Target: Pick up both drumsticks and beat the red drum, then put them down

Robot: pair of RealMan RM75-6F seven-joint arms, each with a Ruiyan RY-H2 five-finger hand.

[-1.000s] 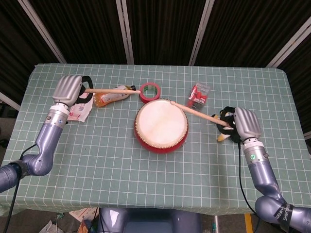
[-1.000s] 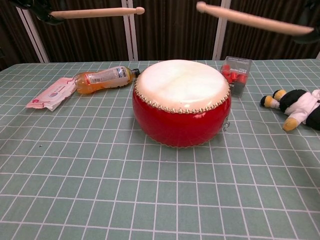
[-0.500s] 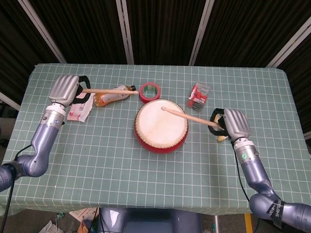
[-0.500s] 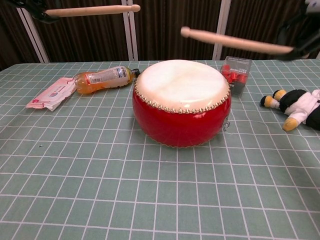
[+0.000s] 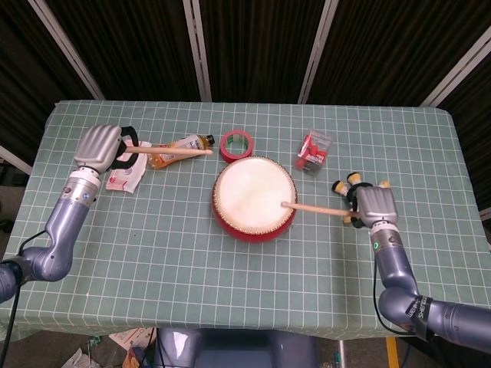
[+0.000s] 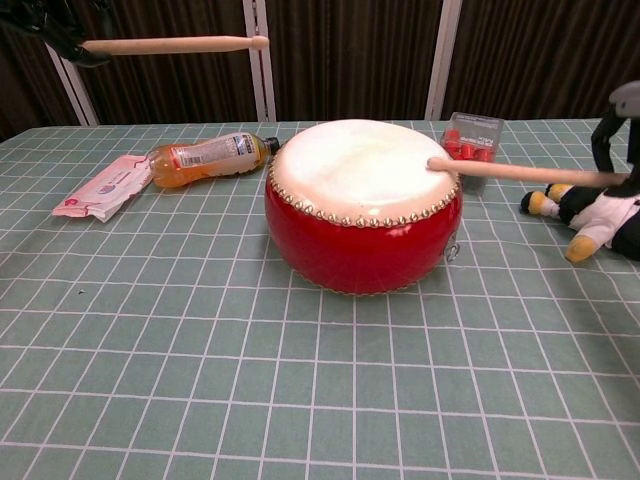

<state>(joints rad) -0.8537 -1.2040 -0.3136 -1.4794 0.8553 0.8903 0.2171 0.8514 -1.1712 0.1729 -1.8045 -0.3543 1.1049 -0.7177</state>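
Right robot hand [image 5: 375, 205] is closed around a drumstick [image 5: 314, 208] whose tip rests on the near right edge of the red drum [image 5: 254, 198] beside it. Left robot hand [image 5: 97, 145] grips the other drumstick [image 5: 169, 149], raised above the worktop [image 5: 230, 276], pointing toward the drum.

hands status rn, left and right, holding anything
Left hand: holds a drumstick raised above the table.
Right hand: holds the other drumstick, its tip at the red drum's head.
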